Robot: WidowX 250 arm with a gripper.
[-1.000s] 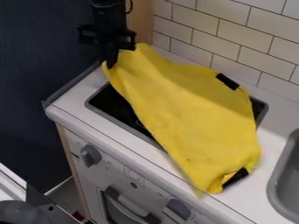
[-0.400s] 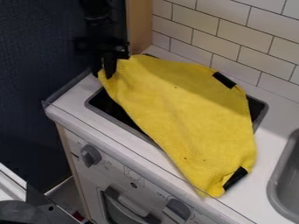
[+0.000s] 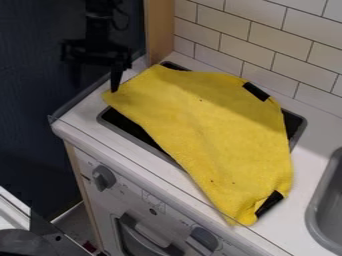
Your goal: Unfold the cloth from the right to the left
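Yellow cloth (image 3: 214,130) spread across black hob (image 3: 131,124), left corner over white table (image 3: 81,117), presumably placed there to complete the leftward unfolding. Hand (image 3: 95,88) wide beside that corner, likely so cloth lies free.

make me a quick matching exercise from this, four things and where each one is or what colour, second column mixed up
Things:
1. cloth
2. tool
3. wall tiles
4. basin

Places and colours:
A. pale, behind the counter
B. yellow, lying over the dark panel
C. grey, at the view's right edge
D. black, at the cloth's left end

Right pairs: 1-B, 2-D, 3-A, 4-C
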